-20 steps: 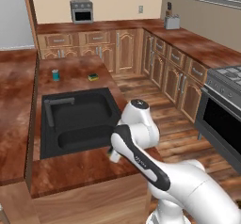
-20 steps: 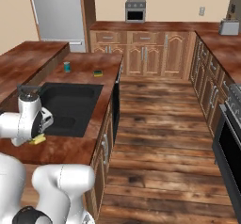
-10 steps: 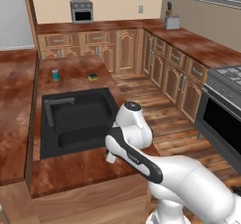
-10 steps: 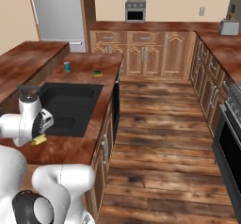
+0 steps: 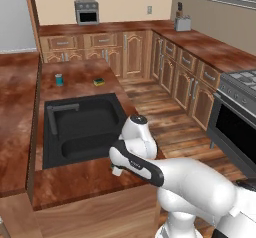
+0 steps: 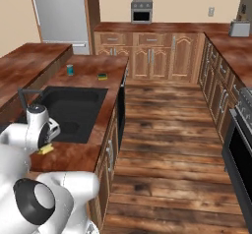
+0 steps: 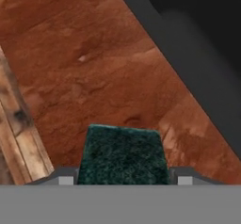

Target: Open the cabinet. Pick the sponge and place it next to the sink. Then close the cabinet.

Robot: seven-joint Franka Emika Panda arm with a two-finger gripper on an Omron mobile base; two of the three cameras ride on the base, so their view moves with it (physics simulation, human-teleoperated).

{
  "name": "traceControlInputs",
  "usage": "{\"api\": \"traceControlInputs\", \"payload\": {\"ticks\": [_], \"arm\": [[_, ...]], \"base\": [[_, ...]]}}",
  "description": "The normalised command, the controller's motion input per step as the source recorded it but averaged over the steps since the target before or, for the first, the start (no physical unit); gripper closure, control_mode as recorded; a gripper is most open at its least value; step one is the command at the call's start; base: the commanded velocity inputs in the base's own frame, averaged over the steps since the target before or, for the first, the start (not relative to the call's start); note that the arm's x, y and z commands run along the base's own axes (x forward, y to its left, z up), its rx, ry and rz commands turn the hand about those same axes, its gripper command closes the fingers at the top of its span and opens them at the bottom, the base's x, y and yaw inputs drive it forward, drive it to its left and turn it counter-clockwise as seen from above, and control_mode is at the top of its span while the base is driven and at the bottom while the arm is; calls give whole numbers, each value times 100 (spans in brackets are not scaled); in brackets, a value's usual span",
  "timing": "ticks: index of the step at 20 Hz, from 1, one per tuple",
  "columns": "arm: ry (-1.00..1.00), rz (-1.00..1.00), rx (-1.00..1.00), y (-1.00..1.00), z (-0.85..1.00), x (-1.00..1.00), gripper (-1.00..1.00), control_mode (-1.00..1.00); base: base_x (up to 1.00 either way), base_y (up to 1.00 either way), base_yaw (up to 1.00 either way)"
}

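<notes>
Since a second ago your arm has folded tighter over the near edge of the counter (image 5: 70,182), the elbow swinging in toward the sink (image 5: 85,127) while the hand stays low at that same spot. Your claw (image 7: 121,180) sits with its two tips either side of the sponge (image 7: 123,155), pinching it across its width; the dark green scrub face fills the gap between them, and from the right base camera the yellow body of the sponge (image 6: 46,149) peeks out under the wrist, just beside the sink's near rim. The sponge looks to be at or almost on the counter, though you cannot tell from these views whether it is touching. To finish this step well, settle it flat on the wood, clear of the black basin edge, then spread the tips fully before lifting straight up so the soft foam does not drag or tip into the basin. A second sponge (image 5: 99,82) and a small teal cup (image 5: 59,79) sit beyond the sink's far side; leave them alone. After that the cabinet needs shutting. No brand, label or readable writing shows on anything.
</notes>
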Motion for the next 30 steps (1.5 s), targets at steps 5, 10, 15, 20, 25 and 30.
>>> {"api": "traceControlInputs", "payload": {"ticks": [5,10,15,20,25,30], "arm": [[0,1,0,0,-26,15,100,-100],[0,2,0,0,-19,12,100,-100],[0,2,0,0,-15,7,100,-100],[0,2,-2,0,-18,8,100,-100],[0,2,-2,0,-17,8,100,-100],[0,1,-2,0,-15,6,100,-100]], "base": [[0,0,0],[0,0,0],[0,0,0],[0,0,0],[0,0,0],[0,0,0]]}}
